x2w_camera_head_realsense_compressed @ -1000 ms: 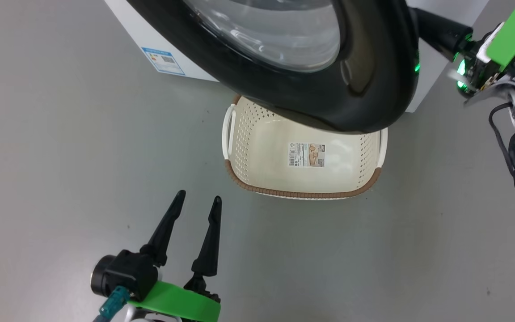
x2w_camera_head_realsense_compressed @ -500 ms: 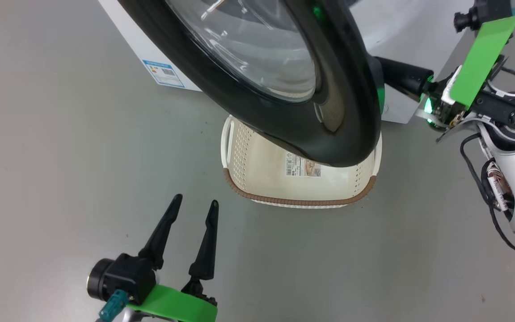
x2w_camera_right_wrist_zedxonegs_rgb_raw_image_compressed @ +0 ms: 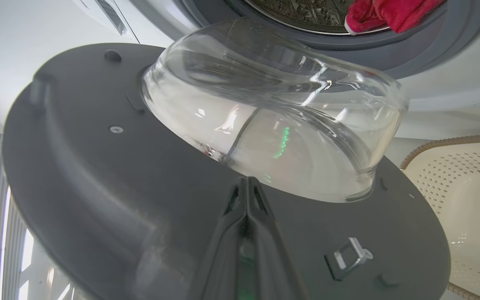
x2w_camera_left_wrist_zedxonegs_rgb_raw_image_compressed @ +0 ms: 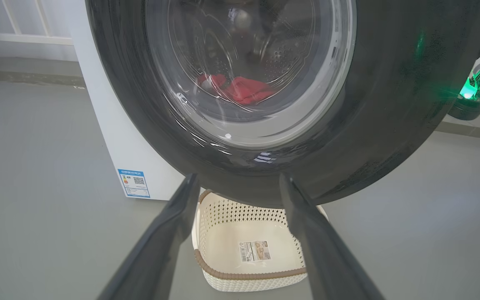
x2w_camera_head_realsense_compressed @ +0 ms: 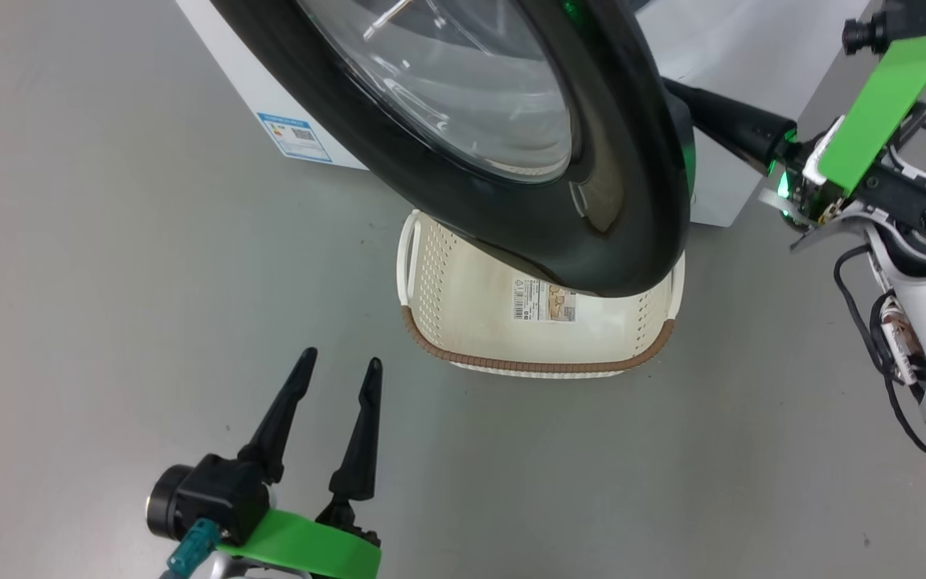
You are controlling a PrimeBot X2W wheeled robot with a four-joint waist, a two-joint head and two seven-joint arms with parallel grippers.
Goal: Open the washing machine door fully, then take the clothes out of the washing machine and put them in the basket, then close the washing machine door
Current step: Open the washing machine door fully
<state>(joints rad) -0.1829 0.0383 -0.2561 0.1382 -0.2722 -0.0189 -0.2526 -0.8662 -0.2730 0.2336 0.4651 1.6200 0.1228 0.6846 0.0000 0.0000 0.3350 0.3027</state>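
The washing machine door (x2w_camera_head_realsense_compressed: 511, 233) stands part open, its dark inner face directly ahead of our right claw (x2w_camera_right_wrist_zedxonegs_rgb_raw_image_compressed: 247, 183), fingers pressed together at it; our spread left claw (x2w_camera_head_realsense_compressed: 338, 359) hovers farther off, facing the outer rim.

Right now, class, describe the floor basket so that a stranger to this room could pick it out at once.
Find the big white front-loading washing machine with its round black-rimmed glass door swung out. On the grey floor below that door sits a small cream-white perforated plastic basket. Its brown woven-look rim and inner paper label set it apart.
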